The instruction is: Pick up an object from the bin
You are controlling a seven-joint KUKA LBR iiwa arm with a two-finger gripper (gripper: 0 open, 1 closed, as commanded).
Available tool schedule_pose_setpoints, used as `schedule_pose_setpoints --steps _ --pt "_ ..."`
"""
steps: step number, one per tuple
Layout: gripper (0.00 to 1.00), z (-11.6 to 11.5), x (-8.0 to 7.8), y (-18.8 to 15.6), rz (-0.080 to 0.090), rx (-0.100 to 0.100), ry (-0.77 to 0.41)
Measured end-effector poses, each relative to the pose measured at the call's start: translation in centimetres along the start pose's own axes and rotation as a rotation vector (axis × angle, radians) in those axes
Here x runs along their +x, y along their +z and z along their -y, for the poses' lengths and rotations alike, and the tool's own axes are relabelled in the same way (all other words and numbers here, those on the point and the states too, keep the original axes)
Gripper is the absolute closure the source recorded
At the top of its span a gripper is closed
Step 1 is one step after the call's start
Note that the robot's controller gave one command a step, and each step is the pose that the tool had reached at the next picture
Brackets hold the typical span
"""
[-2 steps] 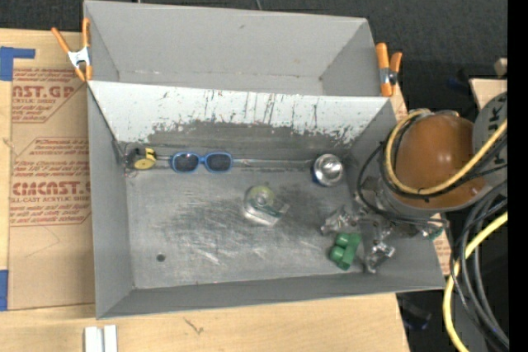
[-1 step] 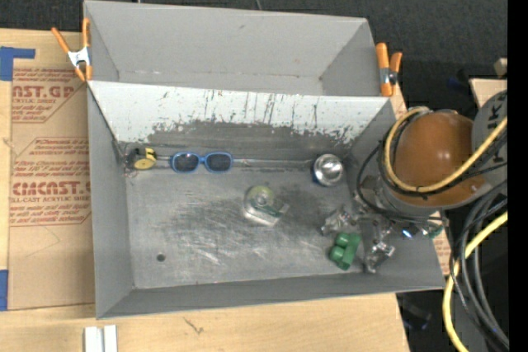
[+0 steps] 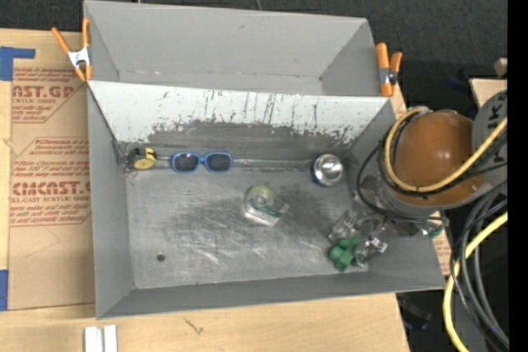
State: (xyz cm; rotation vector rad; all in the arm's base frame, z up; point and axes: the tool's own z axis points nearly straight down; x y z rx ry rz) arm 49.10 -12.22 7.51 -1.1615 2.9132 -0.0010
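In the near right corner of the bin (image 3: 206,255), my gripper (image 3: 360,237) is down low by the floor, hanging beneath the arm's orange cover (image 3: 433,152). A small green thing (image 3: 340,256) lies right against it, on the side toward the bin's middle and a touch nearer the front wall. That is the object I take as the target, since nothing else is close.

From this angle I cannot tell whether the gripper is open or closed, nor whether it has the green piece or merely sits beside it. The metal of the tool overlaps the piece's upper edge, so the two look to be touching, but I would not swear to it. The piece is short and lumpy, and I cannot make out a clear long axis.

The rest lies well apart. A shiny round metal thing (image 3: 327,169) sits by the back wall, a clear roll (image 3: 264,204) near the middle, and blue sunglasses (image 3: 202,162) and a small yellow bit (image 3: 144,161) lie along the back edge.

My judgement is that the move turns on that small offset. If the piece is not yet gripped, the tool needs shifting slightly left and forward.
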Motion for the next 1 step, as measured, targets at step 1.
schedule_pose_setpoints --steps 1 --pt "1.00 0.08 -0.25 -7.45 0.000 0.003 0.001"
